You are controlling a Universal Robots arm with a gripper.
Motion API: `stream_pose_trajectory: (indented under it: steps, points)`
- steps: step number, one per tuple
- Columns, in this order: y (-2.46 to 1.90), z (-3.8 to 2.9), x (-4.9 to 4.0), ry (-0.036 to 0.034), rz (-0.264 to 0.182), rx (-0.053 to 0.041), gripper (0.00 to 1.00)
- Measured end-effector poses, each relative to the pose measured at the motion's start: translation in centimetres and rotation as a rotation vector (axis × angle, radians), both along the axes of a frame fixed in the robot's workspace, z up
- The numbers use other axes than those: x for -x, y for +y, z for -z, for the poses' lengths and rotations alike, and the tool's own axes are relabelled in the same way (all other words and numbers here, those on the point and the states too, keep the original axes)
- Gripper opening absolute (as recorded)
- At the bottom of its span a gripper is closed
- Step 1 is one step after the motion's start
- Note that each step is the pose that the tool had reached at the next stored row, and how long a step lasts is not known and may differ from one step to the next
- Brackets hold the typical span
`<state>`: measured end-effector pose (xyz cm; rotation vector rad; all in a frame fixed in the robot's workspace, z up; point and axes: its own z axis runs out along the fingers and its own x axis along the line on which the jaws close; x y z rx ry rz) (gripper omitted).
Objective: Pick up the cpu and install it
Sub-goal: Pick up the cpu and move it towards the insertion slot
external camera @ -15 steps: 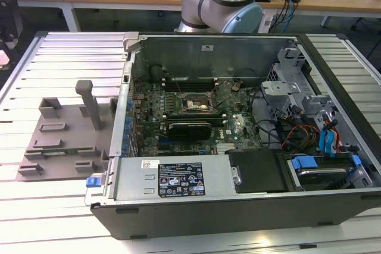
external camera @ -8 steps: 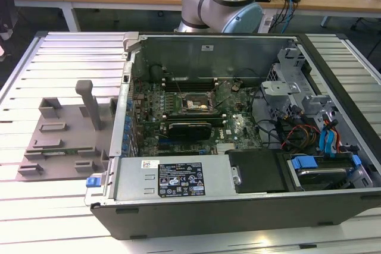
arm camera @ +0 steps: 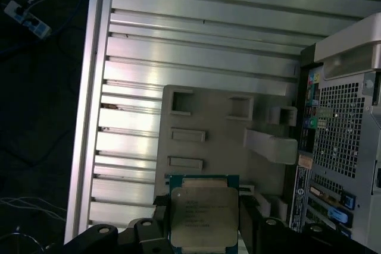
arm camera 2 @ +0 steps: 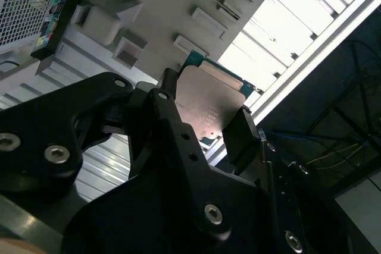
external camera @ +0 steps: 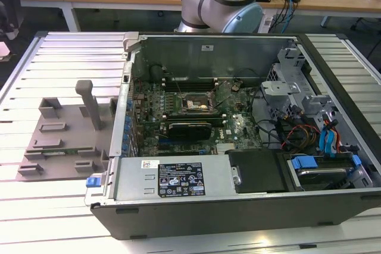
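Pick-up looks done; gripper (arm camera 2: 205, 106) clamped on cpu (arm camera: 202, 217) above grey tray (arm camera: 220, 126); seating probably demands squaring to socket (external camera: 196, 104).

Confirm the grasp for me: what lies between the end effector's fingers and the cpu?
Nothing: in both wrist views the fingers of the end effector sit directly against opposite edges of the cpu.

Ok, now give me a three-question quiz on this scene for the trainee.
1. Fill in: the grey tray lies to the exterior view's ____ of the computer case.
2. True or false: the case's side panel is on.
3. What holds the chip? A) the tray B) the gripper C) a person's hand

Key: 1 left; 2 false, the case lies open; 3 B.
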<state>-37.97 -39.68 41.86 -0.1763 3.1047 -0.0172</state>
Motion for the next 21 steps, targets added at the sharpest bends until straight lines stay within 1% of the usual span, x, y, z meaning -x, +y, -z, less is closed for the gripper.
stream_pose_trajectory:
  steps: [3, 11, 13, 14, 18, 21]
  points:
    - [0.00, 0.00, -0.99, 0.0000, 0.000, 0.0005, 0.55]
    - [0.00, 0.00, -2.47, 0.0000, 0.000, 0.0004, 0.55]
    - [0.00, 0.00, -3.28, 0.0000, 0.000, 0.0004, 0.55]
    - [0.00, 0.00, -3.53, 0.0000, 0.000, 0.0004, 0.55]
    - [0.00, 0.00, -4.44, 0.0000, 0.000, 0.0005, 0.55]
    - [0.00, 0.00, -4.96, 0.0000, 0.000, 0.0004, 0.55]
